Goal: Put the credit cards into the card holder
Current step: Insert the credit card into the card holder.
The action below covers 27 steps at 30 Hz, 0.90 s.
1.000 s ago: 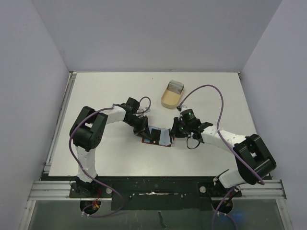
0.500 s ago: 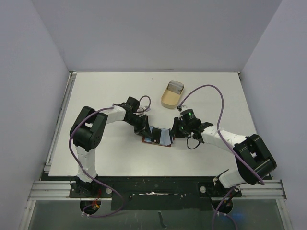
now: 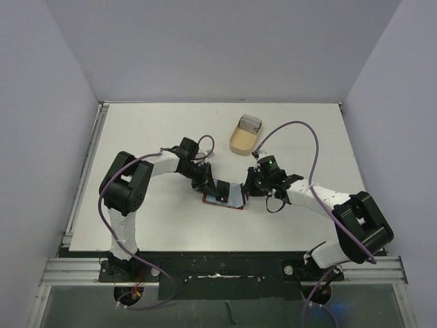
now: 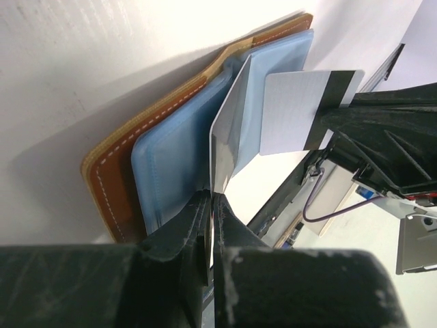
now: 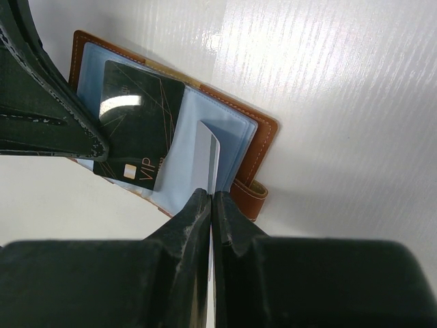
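The card holder [image 4: 113, 188] lies open and flat on the table [image 3: 150, 137] between the two arms, blue sleeves up, its long axis running left to right. Each gripper is pinched tight on a card. The left gripper [image 4: 212, 198] holds the dark card [image 5: 140, 133] by an edge, tilted up over the holder's left half. The right gripper [image 5: 213, 195] holds the striped card [image 4: 300, 113] at its striped side, so the card reaches out from the fingers over the right-hand sleeve. That sleeve lies straight ahead of the striped card's leading edge. The edge probably has not entered a slot, though the view there is poor. The left arm's card and fingers crowd the same spot. A tray [image 3: 240, 140] sits well apart, farther back.
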### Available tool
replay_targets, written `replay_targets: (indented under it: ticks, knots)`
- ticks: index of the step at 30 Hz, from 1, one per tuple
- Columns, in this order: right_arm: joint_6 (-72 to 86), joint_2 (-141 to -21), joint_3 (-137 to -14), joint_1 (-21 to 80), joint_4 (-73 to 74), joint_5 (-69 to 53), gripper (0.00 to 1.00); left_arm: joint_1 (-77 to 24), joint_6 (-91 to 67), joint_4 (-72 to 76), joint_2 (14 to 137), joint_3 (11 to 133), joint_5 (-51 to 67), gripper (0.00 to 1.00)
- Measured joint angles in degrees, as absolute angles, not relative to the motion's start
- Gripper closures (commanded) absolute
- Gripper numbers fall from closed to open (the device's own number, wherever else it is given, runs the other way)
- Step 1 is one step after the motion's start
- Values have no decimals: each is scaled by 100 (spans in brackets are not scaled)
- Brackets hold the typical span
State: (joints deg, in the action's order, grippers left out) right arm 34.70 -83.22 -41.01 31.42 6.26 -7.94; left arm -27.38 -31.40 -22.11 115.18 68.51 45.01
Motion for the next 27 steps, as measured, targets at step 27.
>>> replay_targets:
  ticks: [27]
  knots:
    - [3465, -8322, -4101, 3142, 626, -794, 100, -2888, -2961, -2818, 11714, 7142, 4372, 100]
